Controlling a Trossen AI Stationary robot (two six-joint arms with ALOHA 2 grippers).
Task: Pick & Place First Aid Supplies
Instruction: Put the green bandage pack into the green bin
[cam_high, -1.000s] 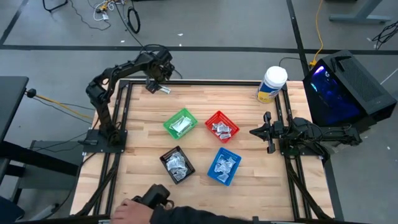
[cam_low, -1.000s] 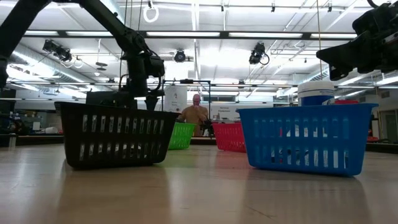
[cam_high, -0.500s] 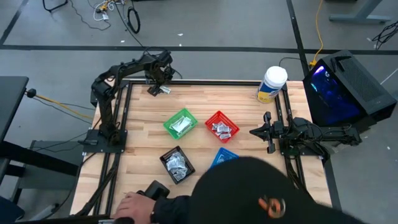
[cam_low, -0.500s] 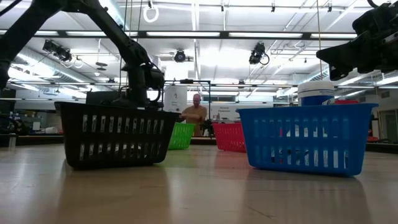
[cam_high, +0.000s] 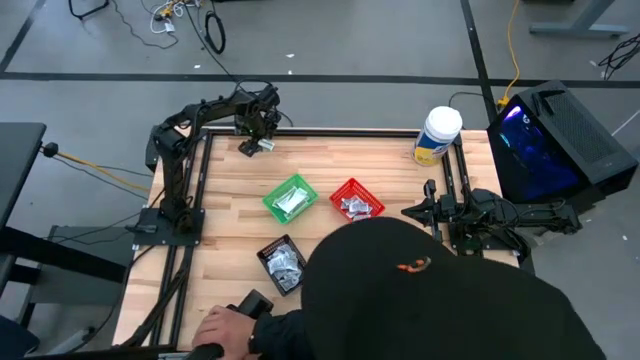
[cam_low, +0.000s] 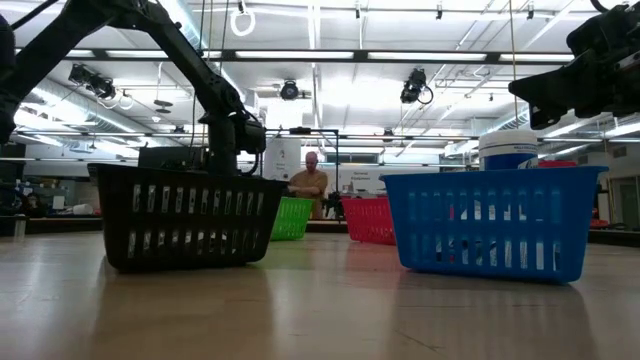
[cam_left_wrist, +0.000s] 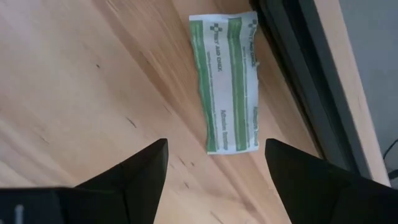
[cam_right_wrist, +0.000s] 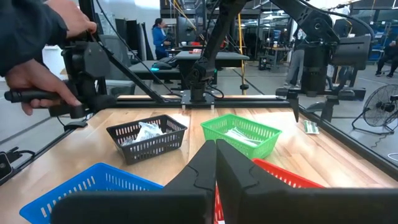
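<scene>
A pale-green-and-white strip packet (cam_left_wrist: 227, 109) lies flat on the wood beside the far edge rail, also seen as packet (cam_high: 262, 146). My left gripper (cam_left_wrist: 214, 163) hovers just above it, open, one finger on either side of its near end without touching. My right gripper (cam_right_wrist: 216, 155) waits shut above the table's right side, right gripper (cam_high: 430, 212). More packets lie in the green basket (cam_high: 290, 198), red basket (cam_high: 355, 204) and black basket (cam_high: 283, 264).
A person's head (cam_high: 430, 290) hides the blue basket in the high view; the blue basket (cam_low: 490, 222) shows in the low view. A hand (cam_high: 222, 328) holds a dark device at the near edge. The white-lidded tub (cam_high: 437, 135) stands at the far right corner.
My left gripper has come down toward the strip packet at the far edge, staying open. The packet has not moved. A person's head has moved in over the near right part of the high view and covered the blue basket.
</scene>
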